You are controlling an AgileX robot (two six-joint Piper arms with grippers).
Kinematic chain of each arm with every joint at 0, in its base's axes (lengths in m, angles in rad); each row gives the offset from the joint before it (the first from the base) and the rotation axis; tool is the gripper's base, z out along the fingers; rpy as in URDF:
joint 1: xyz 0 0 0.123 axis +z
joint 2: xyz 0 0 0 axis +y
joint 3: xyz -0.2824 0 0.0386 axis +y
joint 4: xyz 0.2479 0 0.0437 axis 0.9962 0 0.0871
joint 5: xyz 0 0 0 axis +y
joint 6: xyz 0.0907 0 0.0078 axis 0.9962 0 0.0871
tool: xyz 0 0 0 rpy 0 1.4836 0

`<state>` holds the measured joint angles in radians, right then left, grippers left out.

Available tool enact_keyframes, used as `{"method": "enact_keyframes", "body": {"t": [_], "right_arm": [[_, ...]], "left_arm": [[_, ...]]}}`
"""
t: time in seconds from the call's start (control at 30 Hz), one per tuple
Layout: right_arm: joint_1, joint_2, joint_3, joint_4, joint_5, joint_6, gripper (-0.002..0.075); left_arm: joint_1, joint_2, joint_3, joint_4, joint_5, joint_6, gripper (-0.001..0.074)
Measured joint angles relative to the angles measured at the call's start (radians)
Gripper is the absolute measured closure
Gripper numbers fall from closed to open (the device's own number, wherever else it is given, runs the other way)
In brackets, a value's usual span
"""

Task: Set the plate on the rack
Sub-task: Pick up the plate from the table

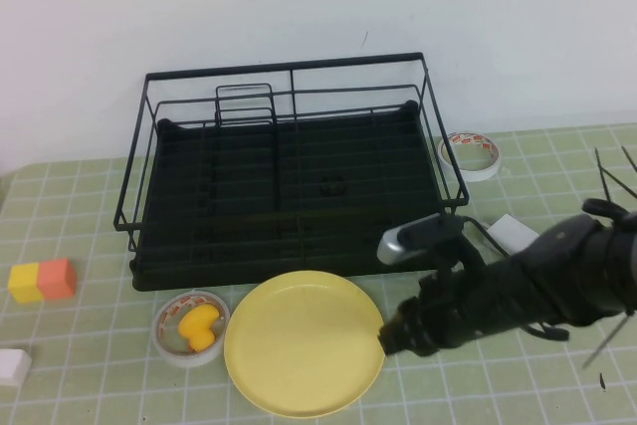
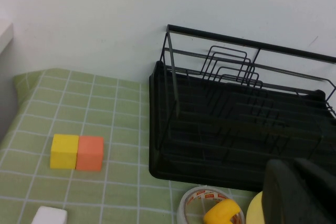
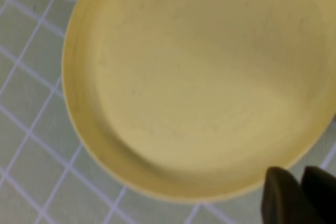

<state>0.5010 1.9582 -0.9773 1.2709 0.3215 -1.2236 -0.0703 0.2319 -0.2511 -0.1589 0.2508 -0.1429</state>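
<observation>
The pale-yellow plate (image 1: 304, 342) lies flat on the green checked cloth, just in front of the black wire rack (image 1: 289, 186). My right gripper (image 1: 388, 338) is low at the plate's right rim. In the right wrist view its dark fingers (image 3: 281, 198) are close together just outside the plate's rim (image 3: 157, 103), with nothing between them. My left gripper (image 2: 296, 182) shows only in the left wrist view. It is shut and empty, held high off to the left, pointing nearly sideways toward the rack.
A white tape ring with a yellow piece (image 1: 191, 328) sits left of the plate. Yellow and orange blocks (image 1: 42, 281) and a white block (image 1: 12, 366) lie far left. A tape roll (image 1: 470, 154) and a white block (image 1: 516, 232) lie right of the rack.
</observation>
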Motion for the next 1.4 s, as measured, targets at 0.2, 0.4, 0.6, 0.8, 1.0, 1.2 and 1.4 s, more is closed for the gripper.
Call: {"method": "enact_keyframes", "body": {"t": [0.2, 0.4, 0.6, 0.8, 1.0, 1.2, 1.4], "right_arm": [[0.0, 0.068, -0.076, 0.004, -0.006, 0.047, 0.0395], [0.0, 0.147, -0.132, 0.017, -0.006, 0.052, 0.0349], [0.0, 0.208, -0.17, 0.021, -0.007, 0.071, 0.0347], [0.0, 0.239, -0.174, 0.024, -0.003, 0.075, 0.0375], [0.0, 0.242, -0.174, 0.03, -0.005, 0.086, 0.0625], [0.0, 0.242, -0.174, 0.03, 0.013, 0.102, 0.0711], [0.006, 0.159, -0.174, 0.028, 0.068, 0.108, 0.0714]], "left_arm": [[0.0, 0.0, 0.0, 0.0, -0.003, 0.0, 0.0737], [0.0, 0.0, 0.0, 0.0, -0.007, 0.0, 0.0737], [0.0, 0.0, 0.0, 0.0, -0.015, 0.0, 0.0737], [0.0, 0.0, 0.0, 0.0, -0.015, 0.0, 0.0736], [0.0, 0.0, 0.0, 0.0, -0.015, -0.002, 0.0736], [0.0, 0.0, 0.0, -0.002, -0.015, -0.01, 0.0736], [-0.002, 0.0, 0.0, -0.029, -0.008, -0.01, 0.0693]]}}
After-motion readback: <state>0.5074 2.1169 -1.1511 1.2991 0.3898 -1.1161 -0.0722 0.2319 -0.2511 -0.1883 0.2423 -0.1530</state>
